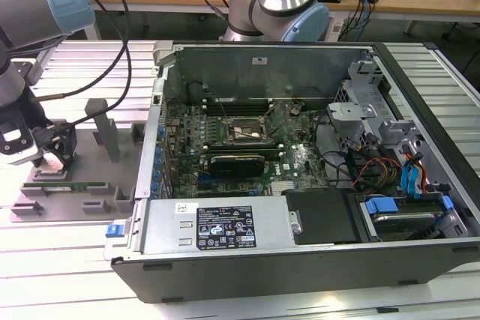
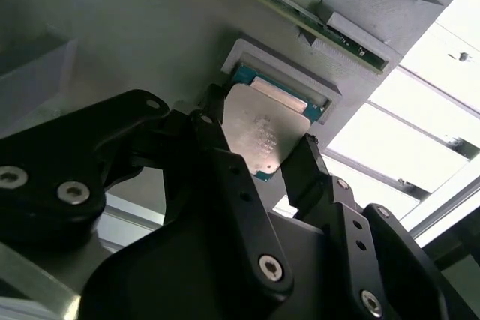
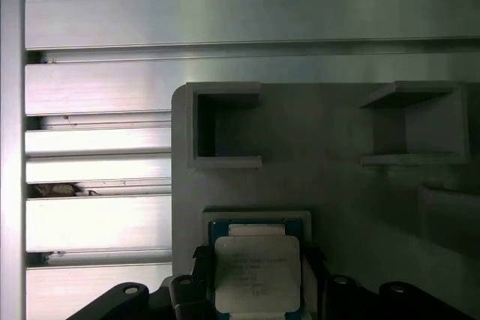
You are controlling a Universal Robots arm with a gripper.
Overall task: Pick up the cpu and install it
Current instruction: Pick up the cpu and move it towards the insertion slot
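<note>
In both wrist views you see the jaws narrow, hugging two sides of the cpu [image 2: 264, 127] [image 3: 257, 275] in the grey holder's [image 3: 337, 185] pocket (its tiny print can't be read). The exterior view shows the gripper [image 1: 52, 157] on the table [image 1: 75, 275] beside the open computer [image 1: 315, 237].

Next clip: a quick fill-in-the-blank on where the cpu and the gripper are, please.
1. The cpu lies in a grey holder, ___ the computer case.
2. The gripper hangs over that holder, on the exterior view's ___.
3. The green board inside the case is the ___.
Missing: outside; left; motherboard.
</note>
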